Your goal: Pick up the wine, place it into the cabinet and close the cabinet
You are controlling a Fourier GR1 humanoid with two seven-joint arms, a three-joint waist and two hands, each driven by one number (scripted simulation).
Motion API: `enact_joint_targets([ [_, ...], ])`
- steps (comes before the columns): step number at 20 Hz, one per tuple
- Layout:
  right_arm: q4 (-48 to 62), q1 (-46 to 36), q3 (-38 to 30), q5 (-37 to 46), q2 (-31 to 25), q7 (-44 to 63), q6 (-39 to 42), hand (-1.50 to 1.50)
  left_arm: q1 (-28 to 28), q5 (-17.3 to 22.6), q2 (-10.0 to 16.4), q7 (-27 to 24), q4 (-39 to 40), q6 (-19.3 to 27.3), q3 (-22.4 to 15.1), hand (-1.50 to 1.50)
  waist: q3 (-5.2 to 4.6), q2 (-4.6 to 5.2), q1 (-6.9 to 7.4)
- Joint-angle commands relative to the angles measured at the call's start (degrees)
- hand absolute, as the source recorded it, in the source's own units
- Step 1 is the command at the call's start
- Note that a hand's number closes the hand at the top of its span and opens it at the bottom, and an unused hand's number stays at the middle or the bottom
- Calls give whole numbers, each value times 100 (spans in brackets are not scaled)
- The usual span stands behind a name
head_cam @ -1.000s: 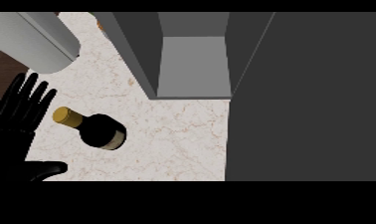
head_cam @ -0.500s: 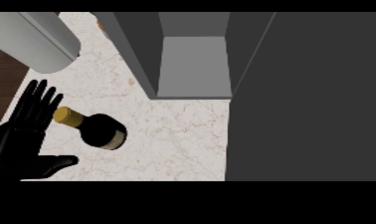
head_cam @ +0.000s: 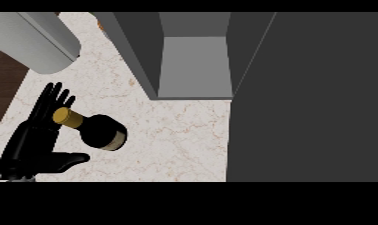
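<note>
Nearest to the robot, at the lower left of the head view, the left hand (head_cam: 35,141) comes in from the bottom edge. The hand is open: its fingers (head_cam: 53,98) are straight and point away from the robot, and the thumb (head_cam: 68,160) is spread out to the right. It grips nothing.

Just beside the hand stands the wine bottle (head_cam: 102,132), seen almost from above and tilted in the view. It has a dark body and a golden cap (head_cam: 66,117). The cap lies over the fingers in the view, and the body is above the thumb. I cannot tell if the hand touches the bottle. The bottle is on the light marble counter (head_cam: 177,134), outside the cabinet and well apart from it.

Farther away, in the middle, is the grey cabinet (head_cam: 140,54). It is open, and its pale inner floor (head_cam: 193,66) shows. On the right a wide dark panel (head_cam: 303,99) reaches from the cabinet down to the near edge; it looks like the open door.

At the far left lies a light grey rounded object (head_cam: 37,39), with a strip of dark brown surface (head_cam: 9,76) under it at the counter's edge.

The right hand does not show.
</note>
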Motion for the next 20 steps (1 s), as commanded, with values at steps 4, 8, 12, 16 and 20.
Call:
enact_joint_targets([
  [4, -856, 239, -24, -485, 77, 350, -28, -150, -281, -189, -35, -602, 871, -44, 15, -150, -1, 5, -4],
  [8, -981, 285, -107, -545, 41, 439, 32, -150, -130, -143, 92, -765, 1093, -291, 57, -150, 0, 1, 1],
  [12, -865, 311, 34, -380, 137, 207, 81, -150, -215, 113, 395, -704, 1200, -507, 279, -150, 1, 1, 8],
  [16, -1156, -296, -87, -549, -56, 1116, -323, -150, -143, -246, 55, -1040, 1251, -357, -57, -150, -2, -5, 10],
  [20, -984, 80, -56, -537, 68, 538, 0, -150, -503, -369, 263, -1559, 2174, -487, 94, -150, -2, 4, -21],
])
